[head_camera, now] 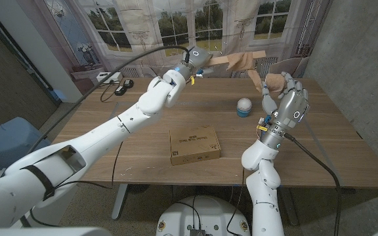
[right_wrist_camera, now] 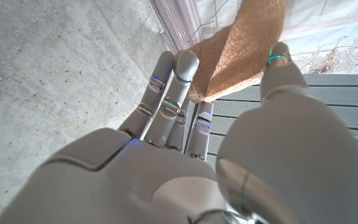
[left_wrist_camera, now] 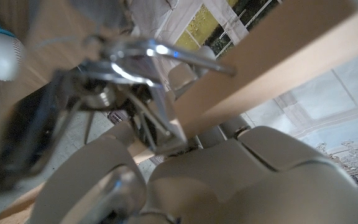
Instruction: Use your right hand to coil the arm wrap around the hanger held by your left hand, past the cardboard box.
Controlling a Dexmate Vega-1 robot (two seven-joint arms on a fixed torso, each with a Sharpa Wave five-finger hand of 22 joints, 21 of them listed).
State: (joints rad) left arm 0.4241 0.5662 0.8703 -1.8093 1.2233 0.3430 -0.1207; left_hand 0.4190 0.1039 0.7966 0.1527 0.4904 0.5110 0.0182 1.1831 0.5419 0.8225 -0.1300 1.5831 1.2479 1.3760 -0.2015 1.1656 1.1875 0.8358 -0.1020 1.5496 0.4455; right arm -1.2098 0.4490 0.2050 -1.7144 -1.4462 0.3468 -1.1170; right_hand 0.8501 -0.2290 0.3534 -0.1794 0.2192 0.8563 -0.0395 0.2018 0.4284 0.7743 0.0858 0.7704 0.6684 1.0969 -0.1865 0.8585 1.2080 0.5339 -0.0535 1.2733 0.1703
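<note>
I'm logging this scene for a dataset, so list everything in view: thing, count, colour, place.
cardboard box: one, brown, flat at the table's middle.
ball: one, white and teal, on the table beyond the box.
hanger: one, wooden, raised over the far edge.
arm wrap: one, tan, draped from the hanger to the right hand.
power strip: one, white, far left corner.
table: one, wooden.
left hand: grips the hanger.
right hand: pinches the wrap.
</note>
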